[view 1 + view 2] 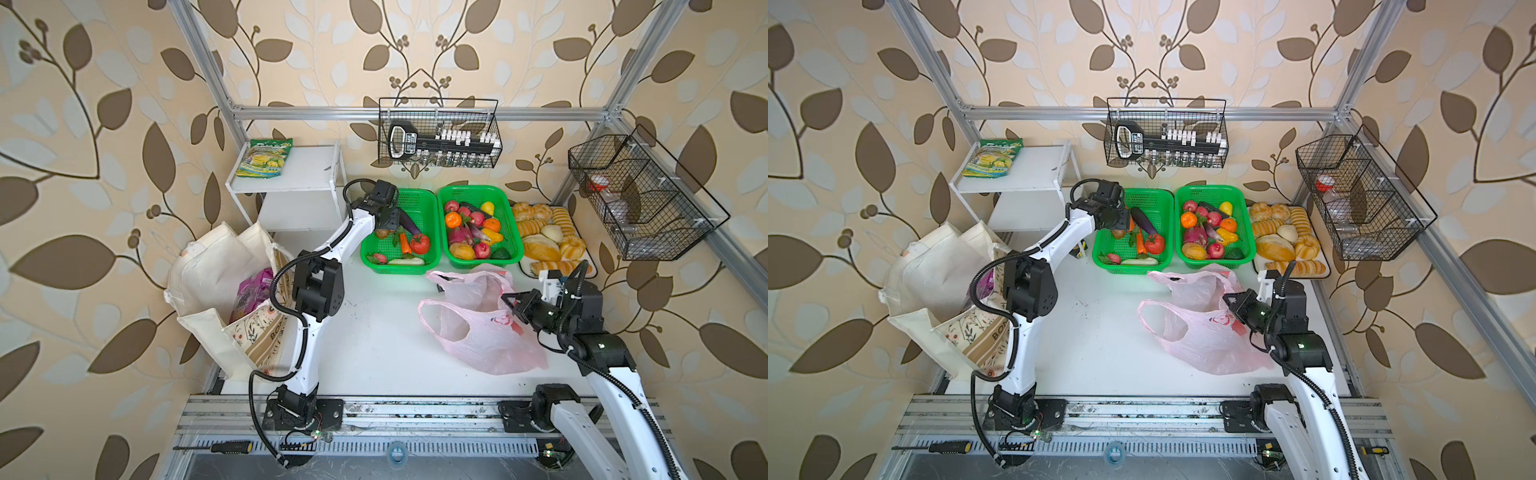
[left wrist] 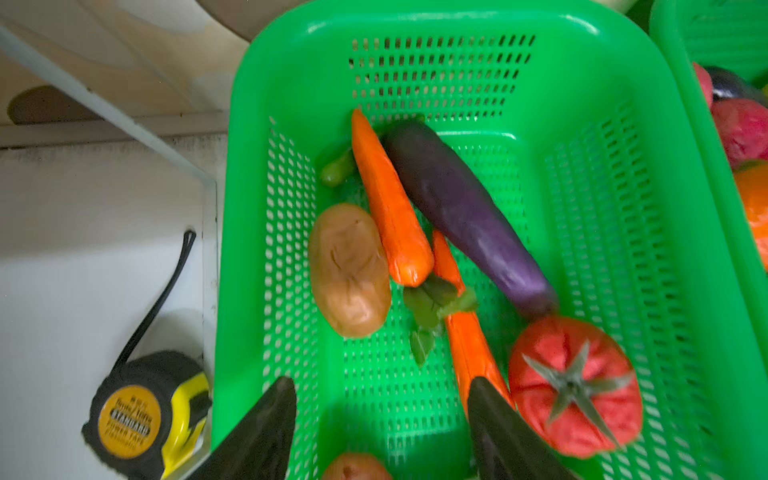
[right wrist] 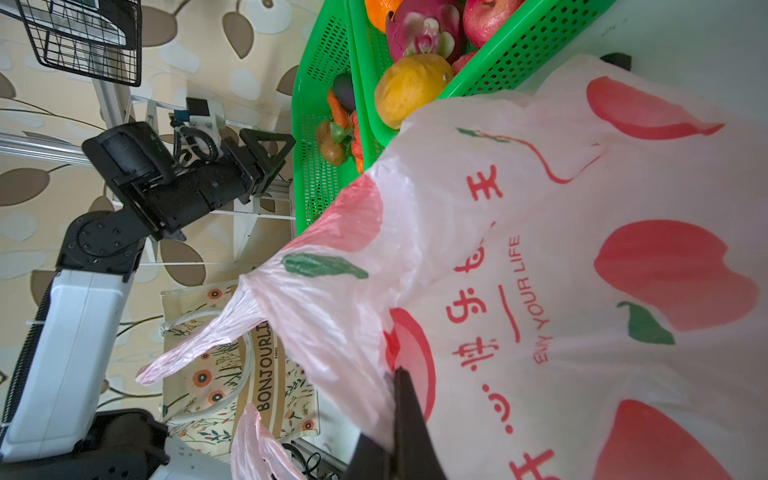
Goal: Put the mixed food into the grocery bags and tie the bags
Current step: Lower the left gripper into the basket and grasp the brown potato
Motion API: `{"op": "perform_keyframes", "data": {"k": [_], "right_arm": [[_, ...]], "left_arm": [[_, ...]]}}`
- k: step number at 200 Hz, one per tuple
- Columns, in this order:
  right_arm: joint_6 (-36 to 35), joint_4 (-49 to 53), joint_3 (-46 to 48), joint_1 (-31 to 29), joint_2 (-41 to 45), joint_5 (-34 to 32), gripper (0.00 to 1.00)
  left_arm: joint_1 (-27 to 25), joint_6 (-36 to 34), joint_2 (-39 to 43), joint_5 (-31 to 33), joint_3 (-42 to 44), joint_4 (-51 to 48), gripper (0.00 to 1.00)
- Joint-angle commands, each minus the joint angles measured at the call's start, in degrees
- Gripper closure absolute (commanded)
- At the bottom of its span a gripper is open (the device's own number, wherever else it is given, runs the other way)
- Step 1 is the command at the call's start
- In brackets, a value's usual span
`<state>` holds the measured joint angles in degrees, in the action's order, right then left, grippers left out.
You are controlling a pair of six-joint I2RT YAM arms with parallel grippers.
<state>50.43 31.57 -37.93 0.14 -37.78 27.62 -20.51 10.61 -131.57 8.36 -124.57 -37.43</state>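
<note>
The potato point(image 2: 349, 270) lies in the left green basket point(image 2: 623, 208) at the counter's back edge. You find it close to the basket's left wall, its long axis running along that wall, nearly parallel to the carrot point(image 2: 390, 199) just beside it. Your left gripper point(image 2: 382, 384) hangs over the basket, jaws apart and empty. Your right gripper point(image 1: 509, 298) is clamped on the pink bag point(image 1: 478, 332) near the counter's right edge.

arms point(image 1: 306, 353): white shells | joints point(image 1: 318, 286): black | cables point(image 1: 252, 403): black corrugated
</note>
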Motion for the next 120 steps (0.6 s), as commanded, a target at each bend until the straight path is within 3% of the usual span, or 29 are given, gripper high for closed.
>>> {"op": "perform_keyframes", "data": {"k": [1,68,120], "right_arm": [[0.54,-0.51,0.40,0.11,-0.52,1.29,1.00],[-0.33,-0.55,0.23,0.12,-2.40,1.91,1.00],[-1.01,-1.08,0.14,0.12,-3.97,2.11,1.00]], "left_arm": [[0.73,-0.59,-4.38,4.40,-7.03,-0.94,0.32],[1.18,-0.11,-12.50,8.73,-10.99,4.15,0.30],[1.44,-0.31,-16.59,8.74,-15.00,5.20,0.36]]}}
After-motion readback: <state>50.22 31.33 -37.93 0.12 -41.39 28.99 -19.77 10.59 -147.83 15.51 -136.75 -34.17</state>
